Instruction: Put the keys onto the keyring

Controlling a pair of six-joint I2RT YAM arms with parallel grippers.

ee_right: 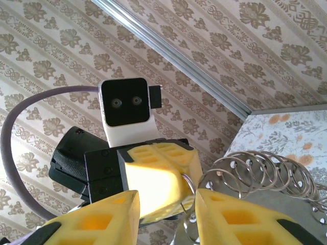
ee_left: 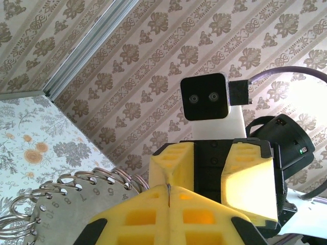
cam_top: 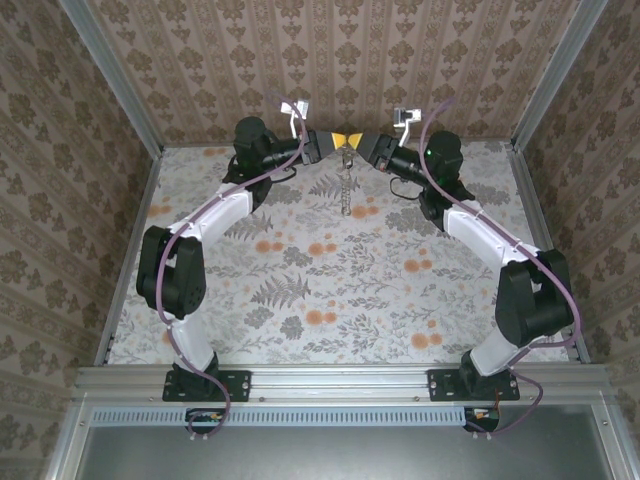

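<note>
Above the far edge of the floral table, both arms reach forward with elbows bowed outward, fingertips meeting. The left gripper is clamped on a thin wire ring. The right gripper faces it, jaws apart. A slim metal cluster dangles beneath them; the keys cannot be told apart within it.

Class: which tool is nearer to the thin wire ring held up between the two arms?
Left. The left tool is shut on the wire ring, pinching it. The right tool faces it, open, with one jaw on either side of the ring, not clearly touching.
</note>
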